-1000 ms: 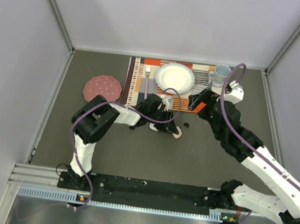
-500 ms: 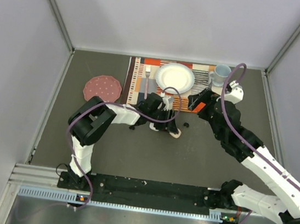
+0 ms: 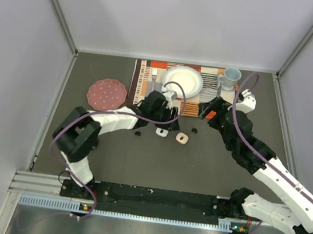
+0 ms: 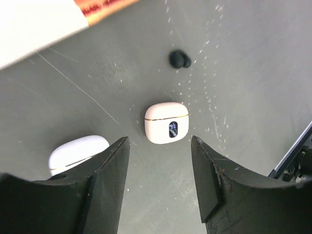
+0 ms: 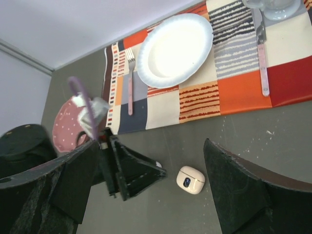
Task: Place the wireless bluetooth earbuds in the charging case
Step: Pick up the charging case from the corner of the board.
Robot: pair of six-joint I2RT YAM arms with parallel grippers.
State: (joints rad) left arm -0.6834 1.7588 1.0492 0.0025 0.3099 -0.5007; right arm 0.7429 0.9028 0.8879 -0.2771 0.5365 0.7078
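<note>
Left end effector (image 4: 160, 146) hovers part-open, empty. Just beyond its tips lies a closed pale plastic charging case (image 4: 166, 123); farther on, a tiny black earbud (image 4: 179, 59), likely light and slick: pinch its bulb.

My left arm (image 3: 101, 120) and right arm (image 3: 280, 182): white shells, black joints, a purple cable (image 5: 80, 97) looped along each. Matte black wedge-shaped fingers (image 4: 105, 190), edges scuffed pale.

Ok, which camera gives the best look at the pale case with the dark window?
Left wrist: the case sits close and unobstructed, with its lid seam and window clear. The right wrist view shows it small but whole, low in the frame. The top external view gives only a tiny pale speck.
</note>
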